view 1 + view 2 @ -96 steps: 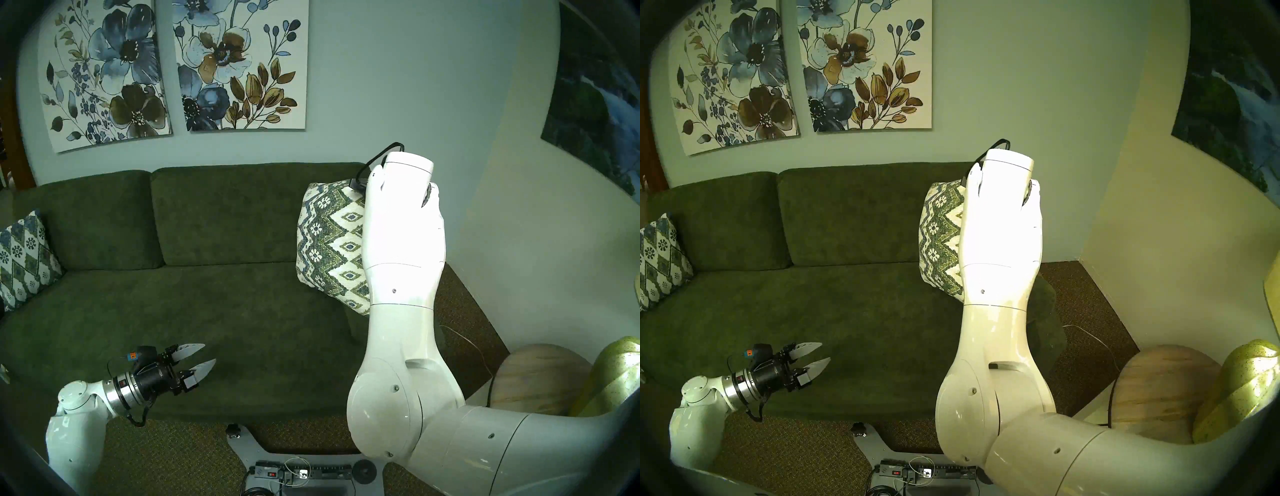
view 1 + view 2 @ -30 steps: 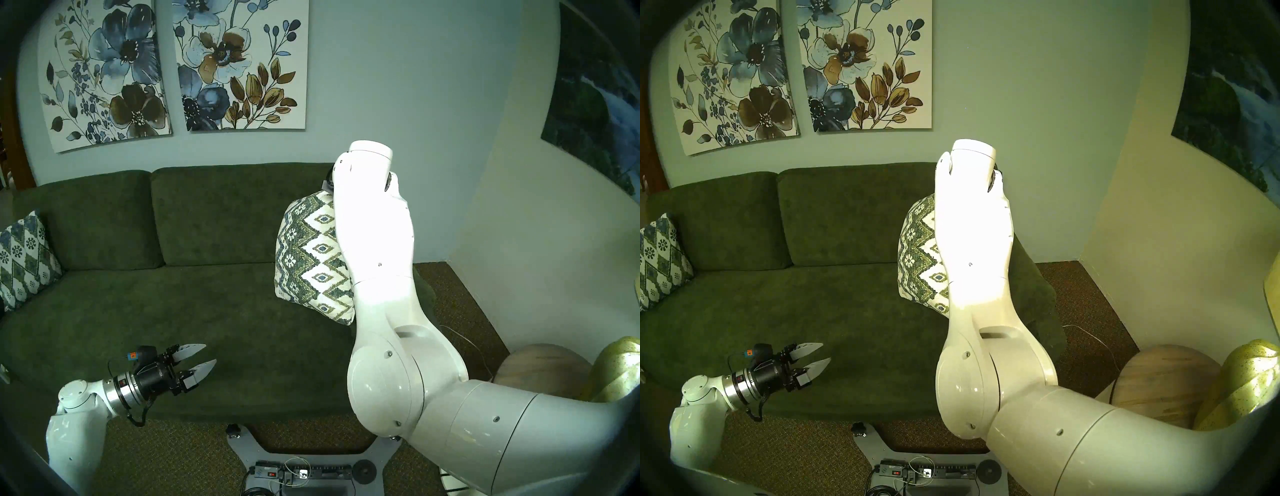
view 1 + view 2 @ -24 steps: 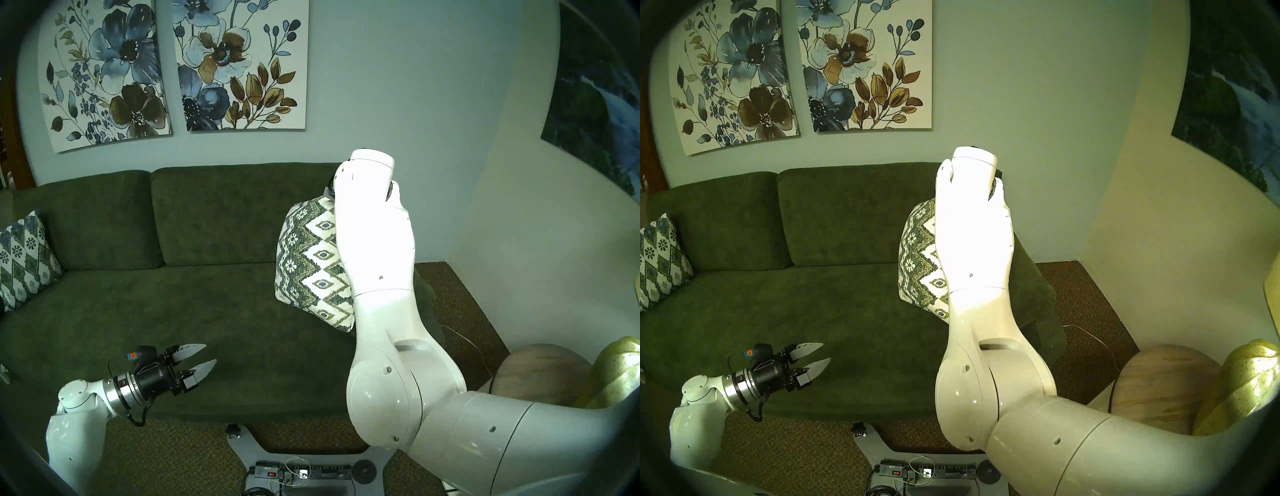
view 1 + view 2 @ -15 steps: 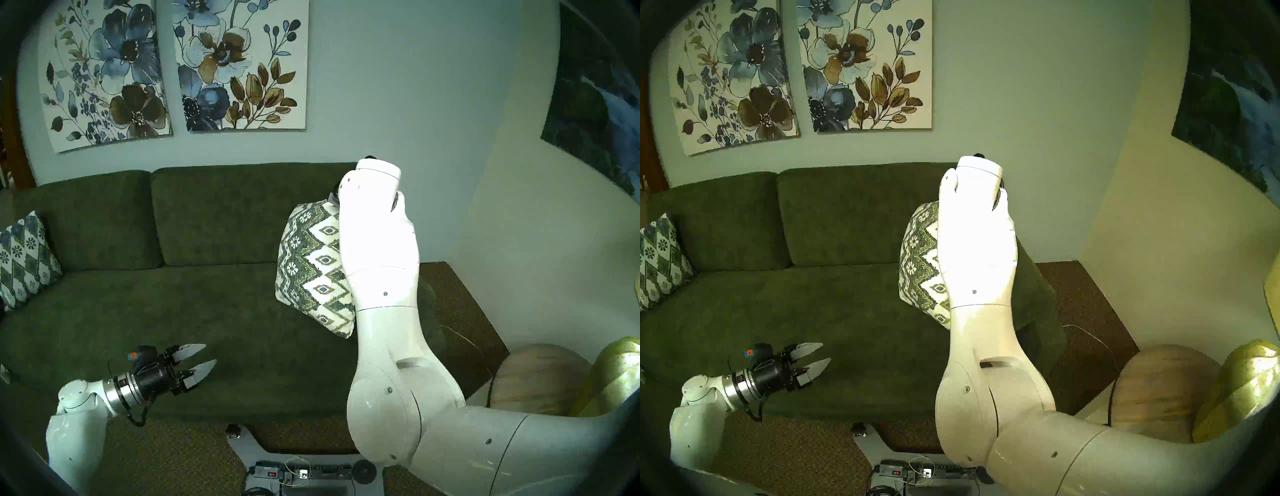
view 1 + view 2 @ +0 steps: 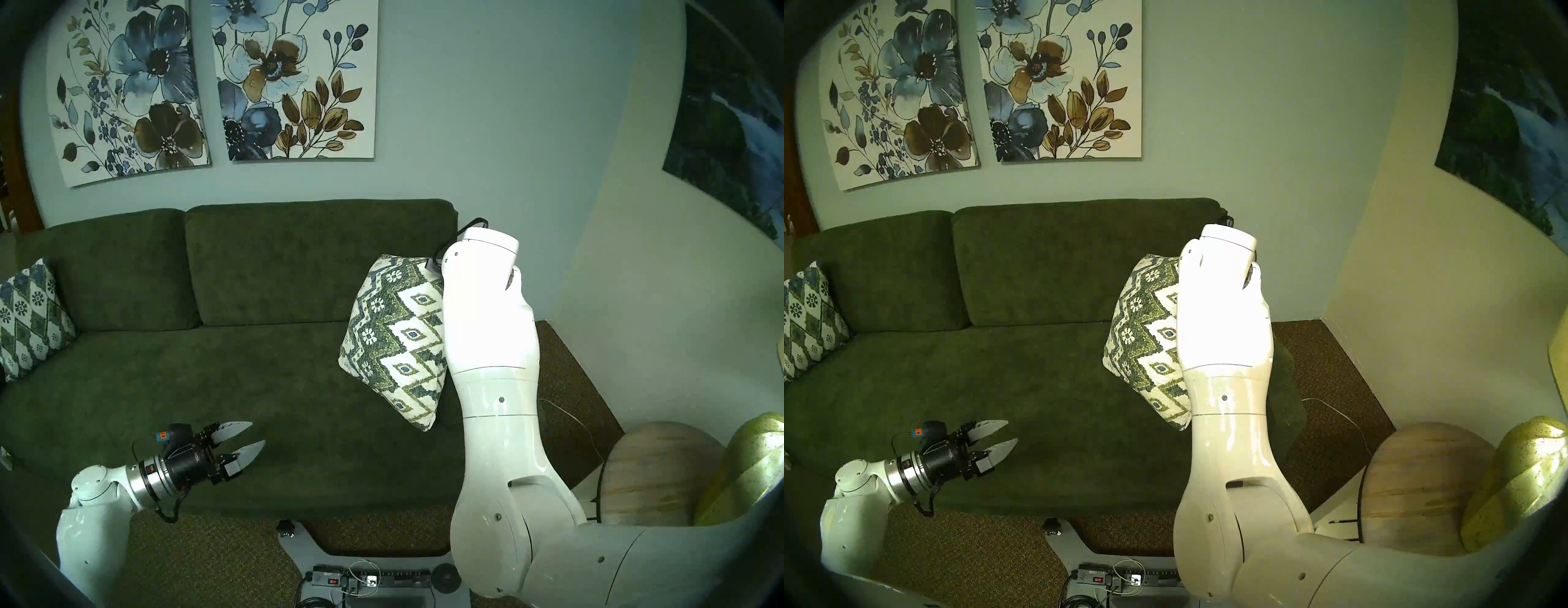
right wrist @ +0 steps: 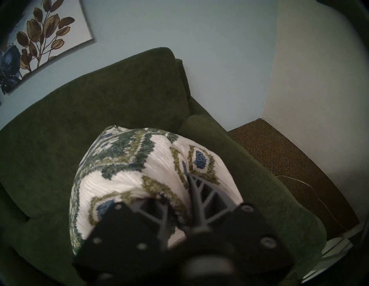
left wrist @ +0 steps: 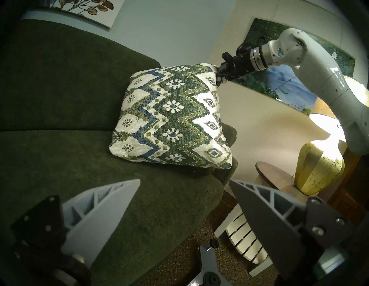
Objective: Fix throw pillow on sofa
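Observation:
The throw pillow (image 5: 394,339) is cream with green and blue zigzags. It stands tilted at the right end of the dark green sofa (image 5: 254,382), its lower edge down at the seat beside the right armrest. My right gripper (image 7: 218,76) is shut on the pillow's top corner; the right wrist view shows its fingers (image 6: 201,191) pinching the fabric (image 6: 139,169). In the head views my right forearm hides that gripper and part of the pillow (image 5: 1144,339). My left gripper (image 5: 256,433) is open and empty over the seat's front left, well clear of the pillow (image 7: 171,117).
A bluer lattice pillow (image 5: 29,318) leans at the sofa's left end. A round wooden side table (image 5: 662,471) with a lit yellow lamp (image 5: 755,458) stands right of the sofa. My base and a power strip (image 5: 369,579) are on the carpet in front.
My right arm has come down, keeping hold of the pillow's corner; the pillow has dropped lower and tilted more. The left arm has not moved.

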{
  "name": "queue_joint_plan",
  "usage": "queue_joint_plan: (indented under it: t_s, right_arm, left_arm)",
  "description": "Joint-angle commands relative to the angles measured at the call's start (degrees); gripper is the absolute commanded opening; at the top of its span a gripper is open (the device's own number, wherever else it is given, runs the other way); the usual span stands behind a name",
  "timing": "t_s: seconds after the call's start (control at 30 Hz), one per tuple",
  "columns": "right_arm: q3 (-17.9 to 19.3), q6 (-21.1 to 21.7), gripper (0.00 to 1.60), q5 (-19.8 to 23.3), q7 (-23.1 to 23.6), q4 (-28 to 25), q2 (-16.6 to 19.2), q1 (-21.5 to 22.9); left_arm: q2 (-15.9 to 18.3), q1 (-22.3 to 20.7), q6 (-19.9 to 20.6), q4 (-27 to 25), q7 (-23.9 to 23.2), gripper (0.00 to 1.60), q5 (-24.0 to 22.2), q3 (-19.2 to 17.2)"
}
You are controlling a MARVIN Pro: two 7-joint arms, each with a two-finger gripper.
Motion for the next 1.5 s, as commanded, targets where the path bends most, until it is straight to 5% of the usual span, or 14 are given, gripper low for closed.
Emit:
queue_joint_plan:
  t_s: [0.0, 0.67, 1.2, 1.47]
  right_arm:
    - [-2.8, -0.2, 1.60, 2.5, 0.4, -6.1, 3.4, -2.1]
    - [-10.5, -0.2, 1.60, 10.3, 3.7, -22.2, 8.0, -7.5]
    - [-15.6, -0.2, 1.60, 16.6, 6.7, -36.0, 15.8, -22.2]
    - [-17.1, -0.2, 1.60, 18.7, 6.5, -37.3, 20.5, -29.1]
  left_arm:
    - [0.0, -0.2, 0.0, -0.1, -0.1, 1.60, -0.2, -0.1]
    - [0.0, -0.2, 0.1, -0.1, -0.1, 1.60, -0.1, 0.0]
    - [0.0, -0.2, 0.1, 0.0, -0.1, 1.60, -0.1, 0.0]
    - [0.0, -0.2, 0.1, 0.0, -0.1, 1.60, -0.1, 0.0]
